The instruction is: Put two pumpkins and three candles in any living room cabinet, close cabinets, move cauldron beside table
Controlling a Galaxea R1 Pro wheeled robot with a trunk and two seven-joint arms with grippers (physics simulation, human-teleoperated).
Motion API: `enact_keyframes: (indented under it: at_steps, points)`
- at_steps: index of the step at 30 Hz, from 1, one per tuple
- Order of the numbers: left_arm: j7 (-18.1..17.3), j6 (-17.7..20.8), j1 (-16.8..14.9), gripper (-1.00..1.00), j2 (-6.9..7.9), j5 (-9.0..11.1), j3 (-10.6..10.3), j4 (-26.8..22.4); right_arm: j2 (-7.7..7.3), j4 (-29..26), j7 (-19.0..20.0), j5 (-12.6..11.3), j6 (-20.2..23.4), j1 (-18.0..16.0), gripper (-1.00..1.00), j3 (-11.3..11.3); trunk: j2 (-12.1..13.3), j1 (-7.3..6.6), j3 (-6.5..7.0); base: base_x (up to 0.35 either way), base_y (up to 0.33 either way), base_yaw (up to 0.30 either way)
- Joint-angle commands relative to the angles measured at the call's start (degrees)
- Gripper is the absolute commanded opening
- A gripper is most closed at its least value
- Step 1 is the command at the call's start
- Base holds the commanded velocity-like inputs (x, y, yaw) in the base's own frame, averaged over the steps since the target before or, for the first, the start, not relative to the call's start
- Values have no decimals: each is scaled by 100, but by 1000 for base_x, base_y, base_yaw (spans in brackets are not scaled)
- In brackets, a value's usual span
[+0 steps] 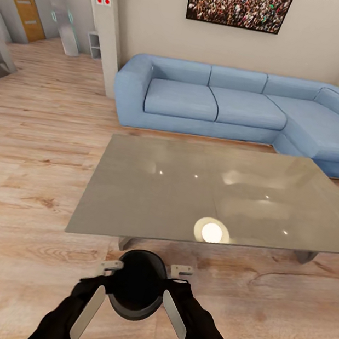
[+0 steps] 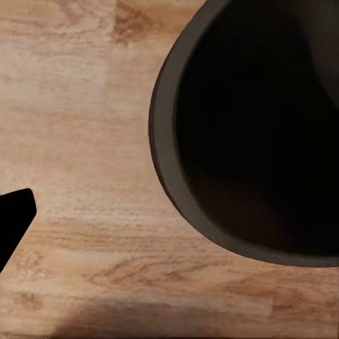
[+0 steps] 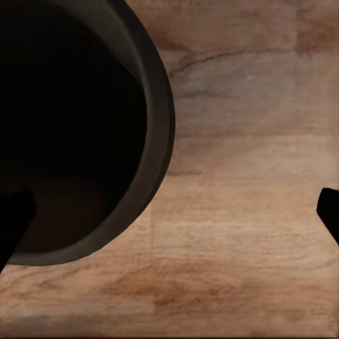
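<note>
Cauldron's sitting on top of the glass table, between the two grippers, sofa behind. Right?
Not quite. The cauldron is held up above the wood floor in front of the table, not on top of it; the head view shows this. It does sit between the left gripper and right gripper, with the sofa behind.

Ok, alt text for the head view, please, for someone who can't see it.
A dark round cauldron sits between the left gripper and right gripper, above wood floor just before a grey glass-topped coffee table. A blue sectional sofa stands behind.
</note>
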Motion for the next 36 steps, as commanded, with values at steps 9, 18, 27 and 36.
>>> enact_keyframes:
  at_steps: [9,18,27,36]
  points:
    - [59,14,-2,100,0,58,126,19,0,-14,-57,-42,11,-4,100,13,360,-200,158,-8,0,0]
    - [34,19,-2,100,0,58,130,58,0,-31,-53,-39,5,-4,100,13,721,-397,319,0,0,0]
    - [-35,410,-163,100,0,58,525,641,0,-41,-70,-67,55,-4,100,-3,1082,-595,481,0,0,0]
    - [-31,635,-207,100,28,58,538,706,0,-286,-87,-104,974,-9,100,-63,1443,-793,642,0,0,0]
